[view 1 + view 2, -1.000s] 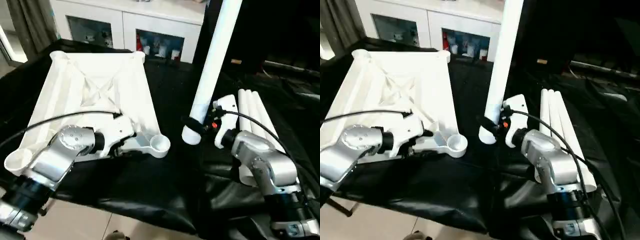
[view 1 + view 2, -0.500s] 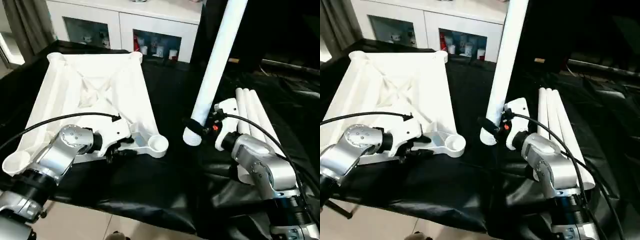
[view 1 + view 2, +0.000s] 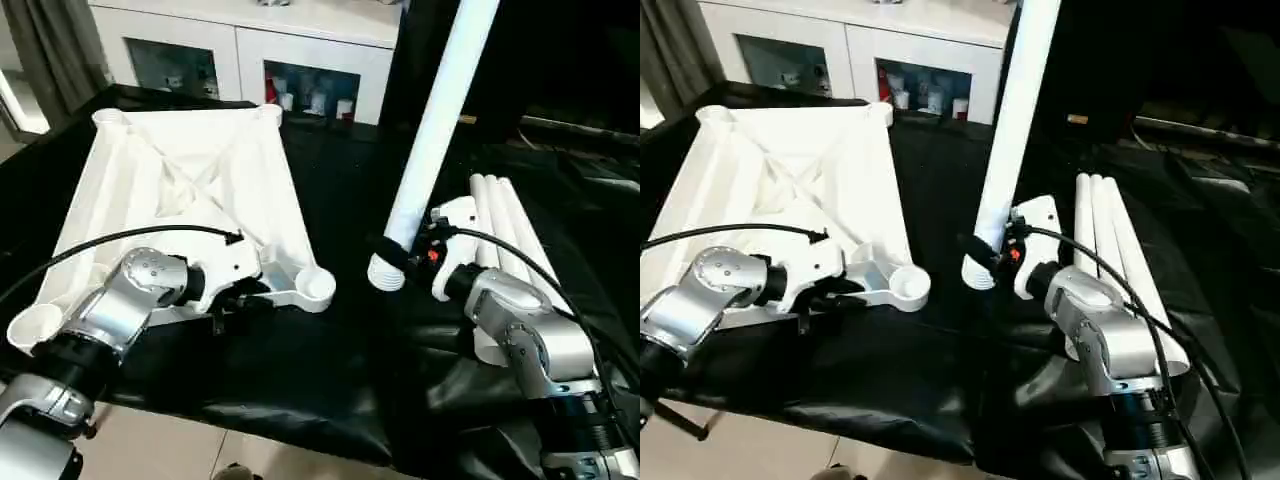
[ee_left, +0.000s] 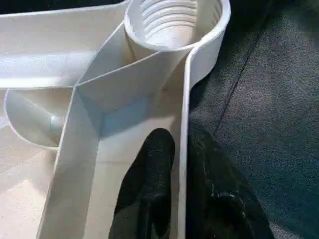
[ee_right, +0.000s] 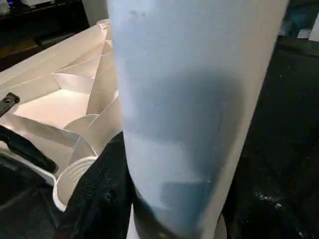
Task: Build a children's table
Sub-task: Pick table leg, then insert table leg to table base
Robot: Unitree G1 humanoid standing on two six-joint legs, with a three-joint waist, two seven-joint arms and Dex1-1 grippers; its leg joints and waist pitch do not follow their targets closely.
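On the left, the tabletop (image 3: 190,200) lies upside down on the black cloth (image 3: 300,370), ribbed underside up, with a round socket (image 3: 318,287) at its near right corner. The left gripper (image 4: 182,164) is closed on the top's near rim beside that socket: in the left wrist view one finger (image 4: 152,179) sits inside the rim wall and the other outside, the thin wall pinched between them. The top thus appears to be steadied for fitting.

To the right, across a gap of bare cloth, one leg (image 3: 430,150) is gripped near its lower end by the right gripper (image 3: 385,252). The leg's long axis runs nearly upright, leaning away from the robot and slightly right, its ribbed end (image 3: 384,274) pointing down just above the cloth. Further right, three spare legs (image 3: 505,235) lie side by side, lengthwise away from the robot.

The coming move is judged to turn on one relation: the socket lies to the left of the leg's lower end, near but apart. The right arm carries the leg, so the end would have to be shifted left over the socket and the axis set plumb.
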